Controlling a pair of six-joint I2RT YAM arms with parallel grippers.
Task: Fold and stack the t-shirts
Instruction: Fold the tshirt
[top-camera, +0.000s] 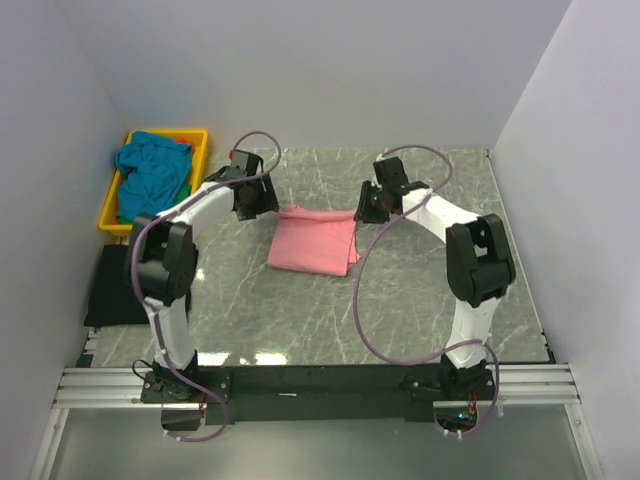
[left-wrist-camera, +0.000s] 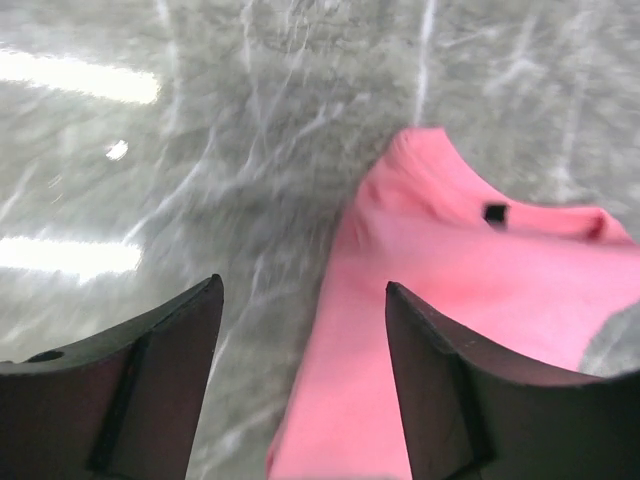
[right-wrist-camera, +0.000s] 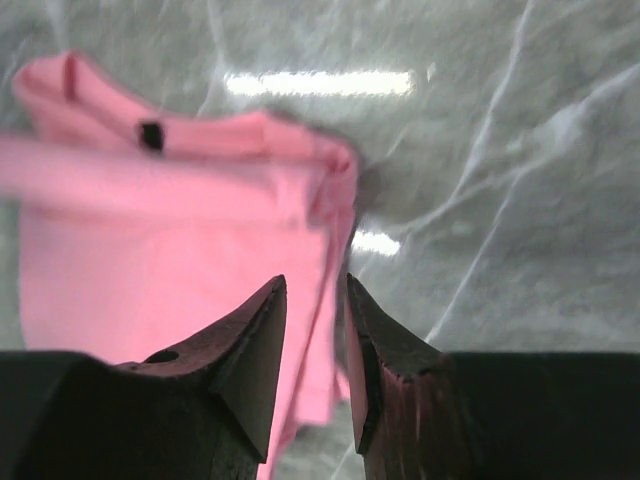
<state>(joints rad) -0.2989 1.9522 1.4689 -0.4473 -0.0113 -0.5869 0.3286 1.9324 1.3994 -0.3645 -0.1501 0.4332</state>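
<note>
Your left hand (left-wrist-camera: 302, 288) stands wide apart, right hand (right-wrist-camera: 315, 282) narrowly apart, both empty; pink t-shirt (top-camera: 313, 238) lies folded on the bench (top-camera: 300, 310) between them. Unfolded yet: the teal t-shirt (top-camera: 150, 170), crumpled in the yellow tray (top-camera: 200, 135).

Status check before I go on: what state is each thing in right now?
pink t-shirt: folded, lying on the table, not held.
teal t-shirt: crumpled, unfolded, in the yellow tray.
left gripper: open wide, empty.
right gripper: slightly open, empty, above the pink t-shirt's edge.
</note>
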